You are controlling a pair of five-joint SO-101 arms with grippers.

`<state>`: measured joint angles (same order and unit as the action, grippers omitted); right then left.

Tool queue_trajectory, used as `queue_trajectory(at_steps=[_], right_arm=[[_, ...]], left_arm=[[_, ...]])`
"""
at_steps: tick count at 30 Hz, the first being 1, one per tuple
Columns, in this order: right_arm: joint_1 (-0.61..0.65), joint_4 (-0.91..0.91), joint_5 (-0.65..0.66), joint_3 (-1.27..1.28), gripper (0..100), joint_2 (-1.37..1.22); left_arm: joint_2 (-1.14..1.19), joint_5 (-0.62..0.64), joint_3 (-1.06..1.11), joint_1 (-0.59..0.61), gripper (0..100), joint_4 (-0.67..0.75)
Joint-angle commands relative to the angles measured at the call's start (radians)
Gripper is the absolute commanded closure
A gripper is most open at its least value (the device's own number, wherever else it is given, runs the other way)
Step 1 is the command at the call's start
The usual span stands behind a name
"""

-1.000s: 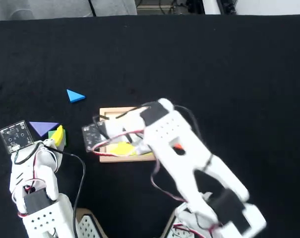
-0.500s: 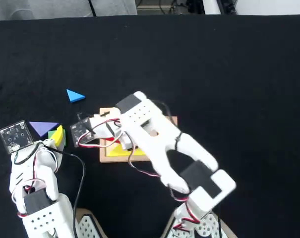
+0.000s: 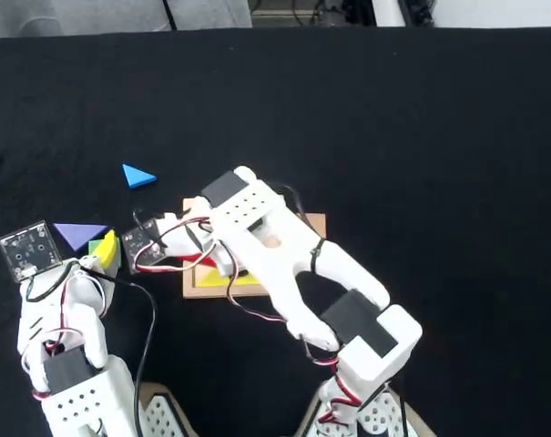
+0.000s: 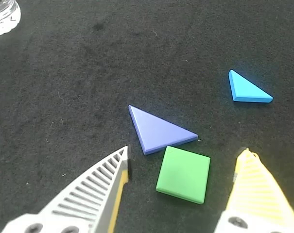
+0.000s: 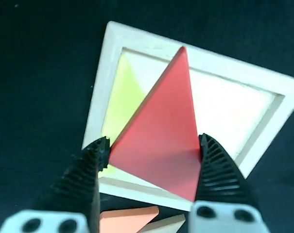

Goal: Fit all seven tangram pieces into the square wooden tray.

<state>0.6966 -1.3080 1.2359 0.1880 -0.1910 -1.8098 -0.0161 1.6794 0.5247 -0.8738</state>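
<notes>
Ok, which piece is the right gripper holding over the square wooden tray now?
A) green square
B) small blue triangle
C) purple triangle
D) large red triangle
D: in the right wrist view the right gripper grips the large red triangle by two of its edges, above the square wooden tray.

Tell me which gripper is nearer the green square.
Left. The left gripper hangs open just above the green square. The right gripper is off to the side over the wooden tray, shut on the red triangle.
</notes>
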Motion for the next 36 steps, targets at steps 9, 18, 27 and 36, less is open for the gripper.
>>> queue_trajectory(at_steps=[9, 18, 27, 36], right_arm=[[0.014, -0.040, -0.009, -0.050, 69.6, 0.010], [0.008, -0.041, -0.009, -0.058, 69.4, 0.018], [-0.219, -0.018, -0.011, -0.177, 97.7, 0.013], [-0.235, 0.153, -0.230, -0.177, 98.8, -0.162]], left_arm=[[-0.011, 0.000, 0.019, -0.013, 66, 0.018], [-0.011, 0.000, 0.019, -0.013, 66, 0.018], [-0.011, 0.000, 0.019, -0.013, 66, 0.018], [-0.011, -0.038, 0.019, -0.038, 66, 0.014]])
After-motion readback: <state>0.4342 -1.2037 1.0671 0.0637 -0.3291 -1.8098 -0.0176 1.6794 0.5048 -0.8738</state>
